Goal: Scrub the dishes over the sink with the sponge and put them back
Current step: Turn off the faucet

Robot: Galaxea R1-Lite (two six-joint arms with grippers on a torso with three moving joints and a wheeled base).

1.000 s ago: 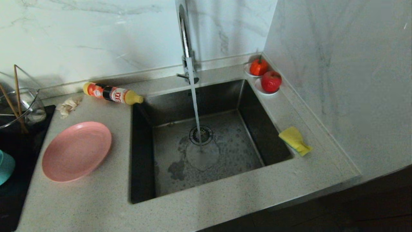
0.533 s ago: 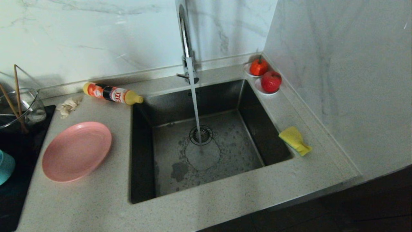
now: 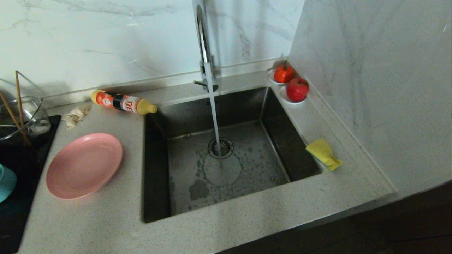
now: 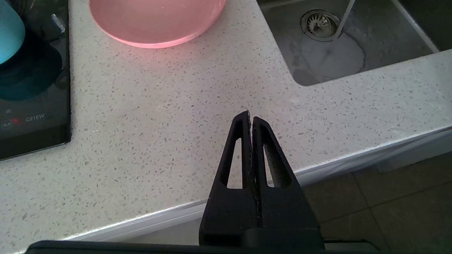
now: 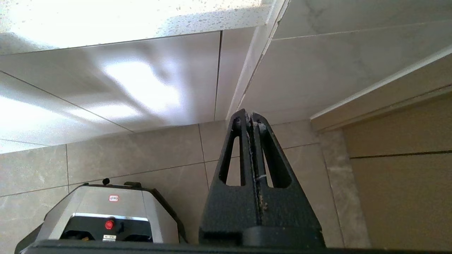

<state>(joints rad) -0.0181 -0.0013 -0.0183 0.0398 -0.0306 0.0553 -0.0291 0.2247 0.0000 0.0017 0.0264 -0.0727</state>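
Bowl [image 3: 5, 183] at far left edge, on the dark hob. Plate [image 3: 84, 165] on counter [image 3: 106, 225], left of sink [image 3: 159, 197]. Tap running into empty sink. Sponge [image 3: 323, 153] on the counter's right rim. Left gripper [image 4: 251, 118] closed, empty, over the counter's front edge. Right gripper [image 5: 251, 116] closed, empty, below counter. Scrubbing looks finished; plate and sponge are set down.

Colours at the sink
Pink plate [image 3: 84, 165] w/ faint rings; teal bowl [image 3: 6, 181]; yellow sponge [image 3: 323, 153]; dark steel sink [image 3: 155, 169]; grey speckled counter [image 3: 88, 222]; red fruits [image 3: 297, 89] on white saucers [image 3: 286, 98]; orange-yellow bottle [image 3: 123, 102].
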